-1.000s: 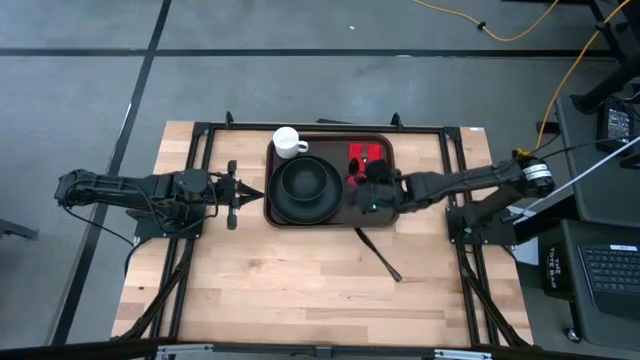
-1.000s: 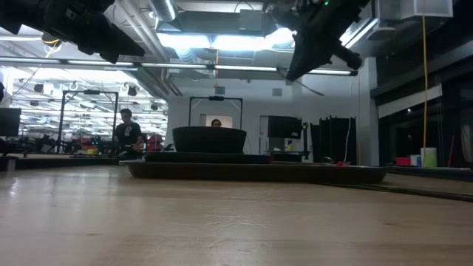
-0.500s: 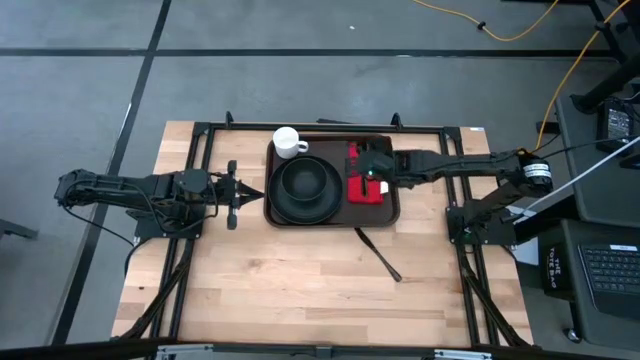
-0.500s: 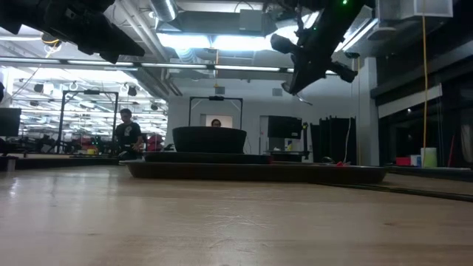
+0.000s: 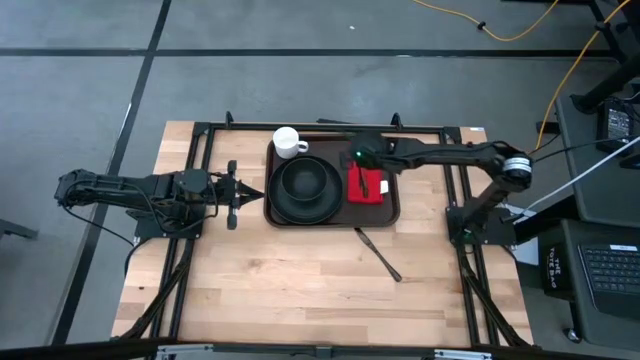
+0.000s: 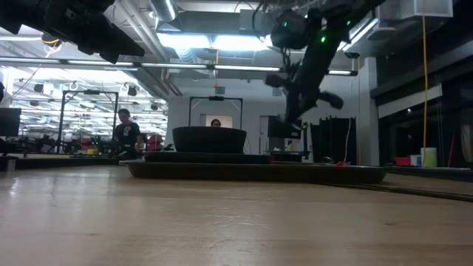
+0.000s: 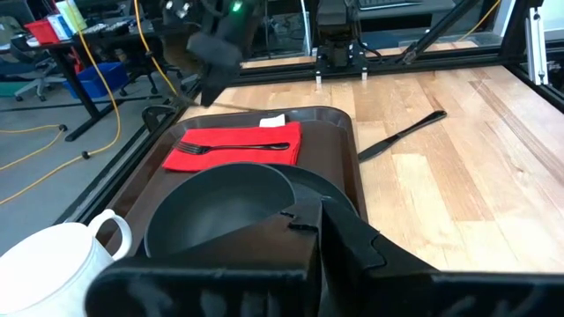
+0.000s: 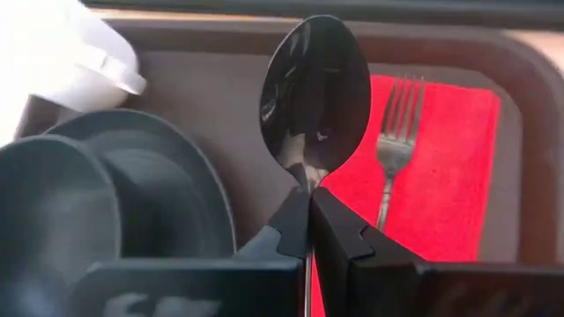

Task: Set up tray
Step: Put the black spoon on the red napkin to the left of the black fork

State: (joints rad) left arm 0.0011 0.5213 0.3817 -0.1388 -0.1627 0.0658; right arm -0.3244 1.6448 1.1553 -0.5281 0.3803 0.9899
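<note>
Your right gripper (image 8: 308, 207) pinches a spoon (image 8: 314, 92) above the tray (image 8: 529, 106).

Its 2 fingers (image 8: 348, 233) are closed on the spoon's neck, bowl pointing away. Beyond it, 1 fork (image 8: 397, 141) lies on the red napkin (image 8: 454, 167). A dark bowl (image 8: 53, 220) on a black plate (image 8: 181, 198) sits beside the napkin, with a white cup (image 8: 66, 53) past them.

Light wooden table (image 5: 280, 280) with 1 dark brown tray (image 5: 392, 212) and 1 black knife (image 5: 378, 254).
</note>
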